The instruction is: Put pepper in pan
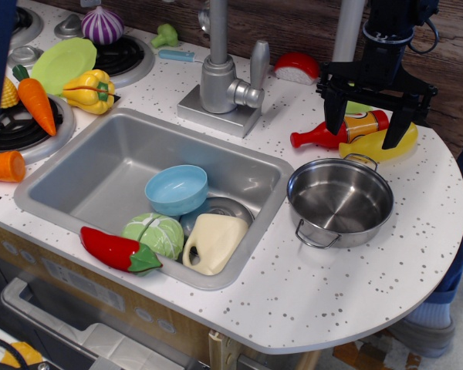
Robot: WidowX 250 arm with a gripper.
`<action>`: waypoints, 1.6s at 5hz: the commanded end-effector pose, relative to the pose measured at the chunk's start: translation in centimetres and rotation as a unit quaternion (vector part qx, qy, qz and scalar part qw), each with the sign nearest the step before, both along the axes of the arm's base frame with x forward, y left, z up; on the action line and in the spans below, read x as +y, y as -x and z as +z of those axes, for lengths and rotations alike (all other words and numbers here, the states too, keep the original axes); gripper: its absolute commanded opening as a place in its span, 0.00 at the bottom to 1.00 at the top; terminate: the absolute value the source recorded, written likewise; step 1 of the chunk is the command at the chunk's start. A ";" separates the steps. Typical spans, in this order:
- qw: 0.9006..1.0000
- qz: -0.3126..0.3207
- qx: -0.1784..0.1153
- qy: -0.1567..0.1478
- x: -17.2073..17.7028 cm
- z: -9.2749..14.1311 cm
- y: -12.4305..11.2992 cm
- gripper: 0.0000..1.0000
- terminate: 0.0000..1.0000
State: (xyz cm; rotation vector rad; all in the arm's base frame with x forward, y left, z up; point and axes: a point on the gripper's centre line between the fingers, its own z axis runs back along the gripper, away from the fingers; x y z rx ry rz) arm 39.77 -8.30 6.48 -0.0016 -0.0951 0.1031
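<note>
The pepper (117, 250) lies in the sink (100, 166), while the claw (369, 123), fingers apart, hangs above the bottles behind the empty pan (340, 202).

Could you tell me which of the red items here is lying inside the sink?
The red chili pepper, lying at the sink's front edge; the ketchup bottle lies on the counter.
</note>
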 end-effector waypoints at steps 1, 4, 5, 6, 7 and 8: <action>1.000 0.000 0.000 0.000 0.0 0.0 0.0 1.00 0.00; 0.985 0.163 -0.046 -0.031 5.4 5.4 4.7 1.00 0.00; 0.970 0.230 -0.048 -0.061 7.2 5.1 7.3 1.00 0.00; 0.948 0.295 -0.060 -0.101 8.9 4.0 10.1 1.00 0.00; 0.935 0.337 -0.048 -0.101 11.7 2.9 12.9 1.00 0.00; 0.920 0.380 -0.035 -0.090 13.5 2.3 15.6 1.00 0.00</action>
